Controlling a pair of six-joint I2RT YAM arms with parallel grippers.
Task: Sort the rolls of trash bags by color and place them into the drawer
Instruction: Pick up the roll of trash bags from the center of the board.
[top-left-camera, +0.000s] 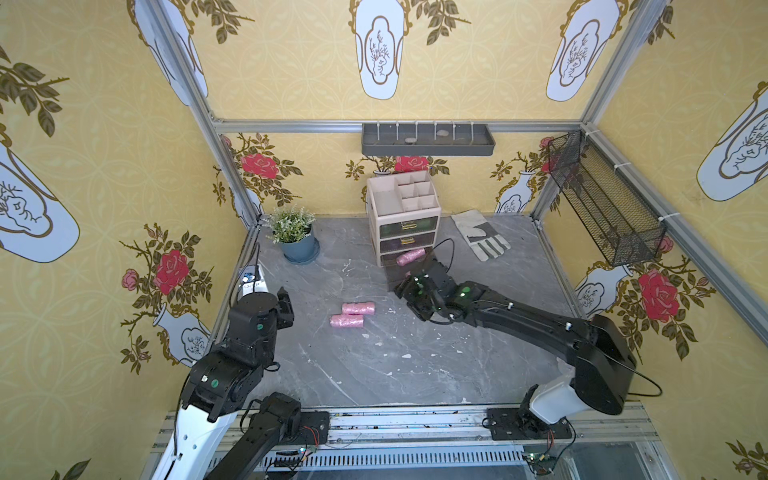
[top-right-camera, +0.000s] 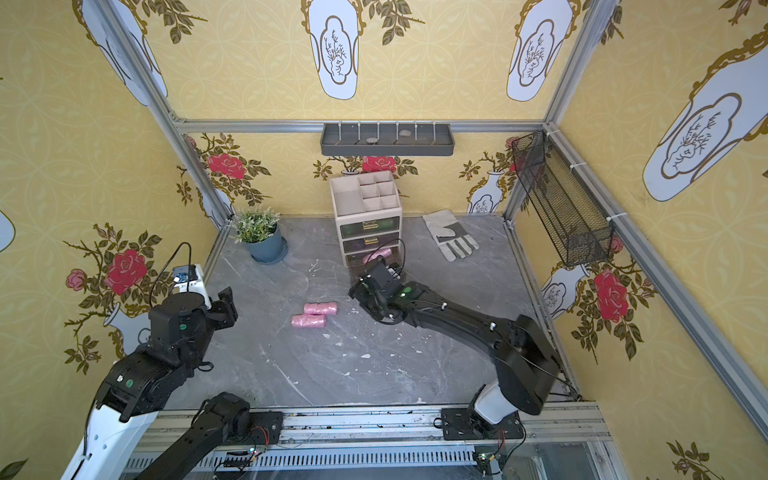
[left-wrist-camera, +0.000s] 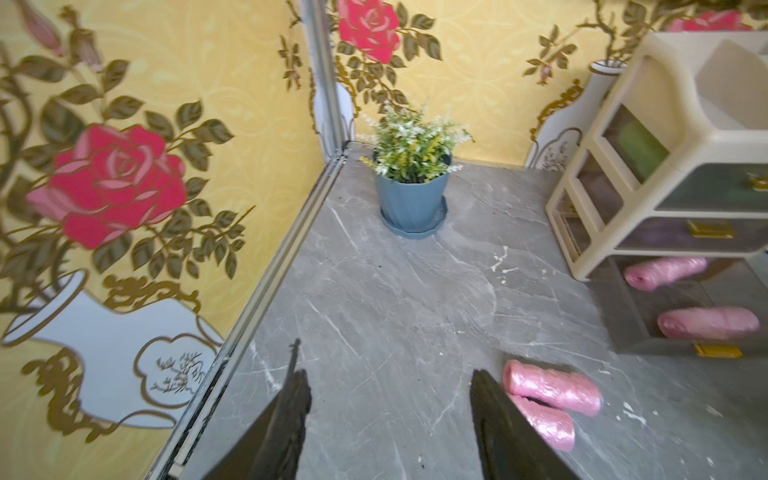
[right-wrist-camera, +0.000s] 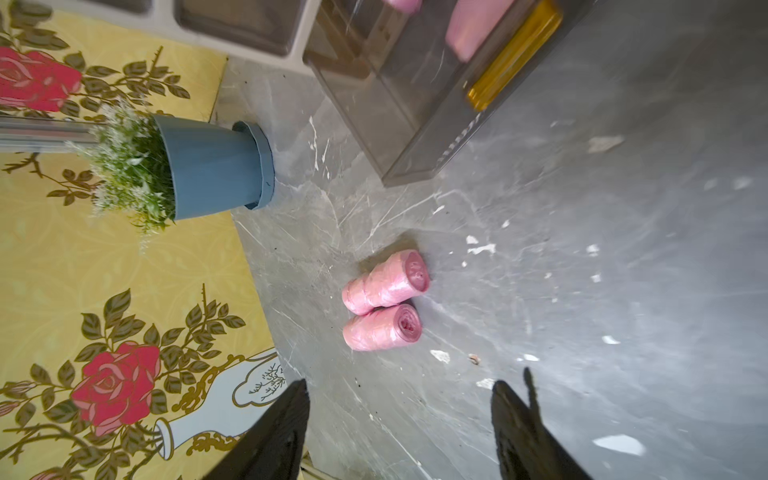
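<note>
Two pink rolls of trash bags (top-left-camera: 358, 308) (top-left-camera: 347, 321) lie side by side on the grey table, apart from both grippers. The beige chest (top-left-camera: 388, 199) stands at the back, its bottom drawer (left-wrist-camera: 648, 345) pulled out, with two pink rolls (left-wrist-camera: 665, 272) (left-wrist-camera: 706, 322) inside. The shut top drawer shows green (left-wrist-camera: 636, 141). My right gripper (top-left-camera: 403, 291) (right-wrist-camera: 399, 399) hovers open and empty just in front of the open drawer, facing the table rolls (right-wrist-camera: 384, 282). At the table's left edge my left gripper (top-left-camera: 286, 301) (left-wrist-camera: 390, 399) is open and empty, the rolls (left-wrist-camera: 552, 386) well off to its right.
A potted plant in a blue pot (top-left-camera: 297, 243) stands at the back left. A grey work glove (top-left-camera: 480, 235) lies right of the chest. A grey tray (top-left-camera: 428, 141) hangs on the back wall and a black mesh basket (top-left-camera: 602, 199) on the right wall.
</note>
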